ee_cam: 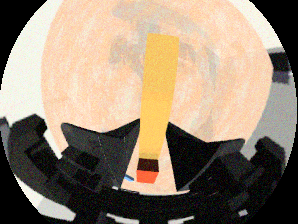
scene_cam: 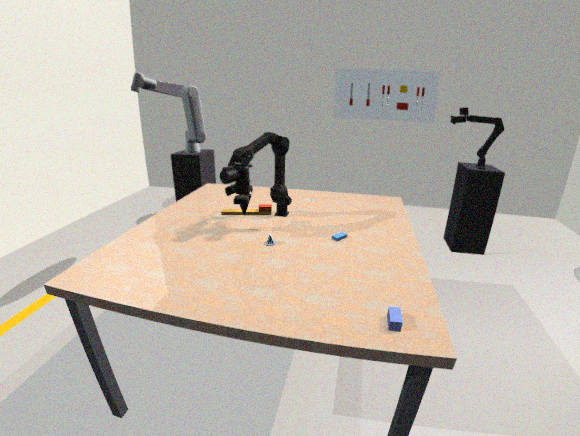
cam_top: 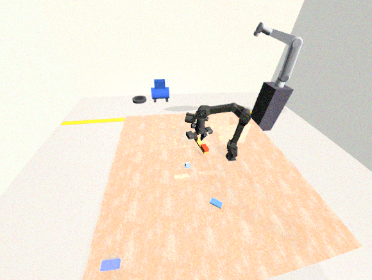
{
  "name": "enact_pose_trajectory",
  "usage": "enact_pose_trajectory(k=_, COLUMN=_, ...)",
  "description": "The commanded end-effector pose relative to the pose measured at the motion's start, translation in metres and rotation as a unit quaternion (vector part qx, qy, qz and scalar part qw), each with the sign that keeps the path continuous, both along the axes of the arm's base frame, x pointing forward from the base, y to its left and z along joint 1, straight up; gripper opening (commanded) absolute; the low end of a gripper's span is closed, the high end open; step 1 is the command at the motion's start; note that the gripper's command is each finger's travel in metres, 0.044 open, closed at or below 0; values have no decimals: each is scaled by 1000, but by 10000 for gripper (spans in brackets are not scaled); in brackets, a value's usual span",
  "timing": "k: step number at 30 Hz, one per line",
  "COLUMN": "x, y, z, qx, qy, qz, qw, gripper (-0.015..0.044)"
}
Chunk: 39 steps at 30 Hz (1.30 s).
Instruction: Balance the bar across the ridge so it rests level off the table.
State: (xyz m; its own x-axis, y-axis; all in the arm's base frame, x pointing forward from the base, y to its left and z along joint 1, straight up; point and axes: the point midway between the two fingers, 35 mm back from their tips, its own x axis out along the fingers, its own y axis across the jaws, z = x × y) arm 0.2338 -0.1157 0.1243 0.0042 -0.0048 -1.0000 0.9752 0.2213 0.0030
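The yellow bar [cam_top: 199, 141] [scene_cam: 230, 212] [ee_cam: 161, 85] carries a red block [cam_top: 204, 148] [scene_cam: 265, 208] [ee_cam: 147, 176] on the end nearer the arm's base. My gripper [cam_top: 201, 139] [scene_cam: 245, 213] [ee_cam: 153, 123] is shut on the bar, between its two ends. The bar hangs above the table and looks about level in the exterior view, with a shadow below it. The small light-blue ridge [cam_top: 187, 165] [scene_cam: 270, 240] stands on the table, apart from the bar and nearer the exterior camera. The ridge is not seen in the wrist view.
A blue block [cam_top: 216, 203] [scene_cam: 339, 236] lies on the table [cam_top: 160, 218] [scene_cam: 225, 280] to the right of the ridge in the exterior view. A violet-blue block [cam_top: 110, 264] [scene_cam: 394, 318] lies near a table corner. Other arms stand on pedestals off the table.
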Motion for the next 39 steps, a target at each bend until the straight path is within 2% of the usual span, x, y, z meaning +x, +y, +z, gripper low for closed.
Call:
enact_pose_trajectory(k=1, x=1, y=0, z=12, qx=-3, qy=-8, qz=-3, qw=1000, gripper=0)
enact_pose_trajectory(k=17, x=38, y=26, z=16, qx=-2, qy=-10, qz=14, qw=1000, gripper=0)
enact_pose_trajectory(k=39, x=92, y=86, z=18, qx=0, qy=-12, qz=41, qw=999, gripper=0)
